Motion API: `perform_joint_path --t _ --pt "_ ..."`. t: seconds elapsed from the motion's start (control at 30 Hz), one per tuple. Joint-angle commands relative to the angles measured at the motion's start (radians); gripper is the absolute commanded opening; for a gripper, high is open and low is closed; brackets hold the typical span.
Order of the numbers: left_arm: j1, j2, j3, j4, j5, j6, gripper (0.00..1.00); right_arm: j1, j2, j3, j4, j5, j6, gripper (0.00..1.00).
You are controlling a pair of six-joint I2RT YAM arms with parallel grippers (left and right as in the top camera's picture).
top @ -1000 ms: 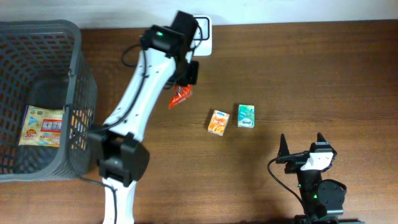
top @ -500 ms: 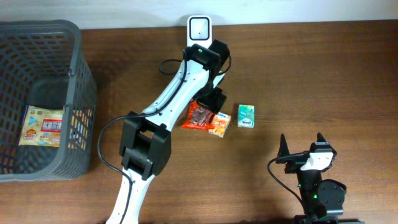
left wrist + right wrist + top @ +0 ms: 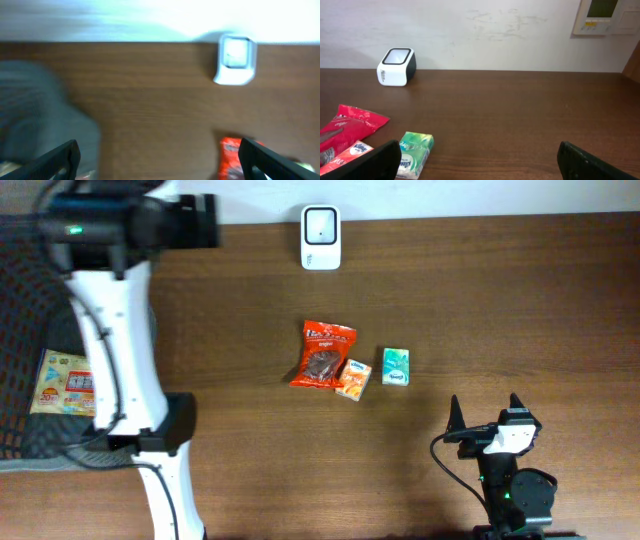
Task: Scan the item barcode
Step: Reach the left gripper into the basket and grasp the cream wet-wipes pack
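The red snack bag (image 3: 322,355) lies flat on the table below the white barcode scanner (image 3: 320,224), its lower right corner touching a small orange pack (image 3: 352,378). A green tissue pack (image 3: 396,366) lies just to the right. My left gripper (image 3: 205,222) is high at the back left, far from the items. In the left wrist view it (image 3: 159,150) is open and empty, with the scanner (image 3: 235,60) and the red bag (image 3: 230,157) blurred ahead. My right gripper (image 3: 484,405) rests near the front edge, open (image 3: 479,150) and empty, with the green pack (image 3: 412,154) near its left finger.
A grey mesh basket (image 3: 20,300) stands at the left, mostly hidden under my left arm, with a flat snack packet (image 3: 65,383) in it. The scanner (image 3: 396,66) stands against the back wall. Bare wood stretches to the right of the items.
My left gripper opened and let go of the red snack bag, which now lies beside the orange pack. The left arm swung far left, over the basket. The right arm stayed still.
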Motion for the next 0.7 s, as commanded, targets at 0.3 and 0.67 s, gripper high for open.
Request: perform_joint_path --t 0.3,0.67 --pt "0.502 -0.166 -0.403 -0.004 0.006 -0.109 1.0 -0.003 -0.005 -0.009 -0.003 0.005 0.0 0.98" --pt "0.674 -0.163 -1.174 0.388 -0.014 -0.392 0.99 -0.003 -0.005 -0.009 -0.003 0.005 0.0 0.99"
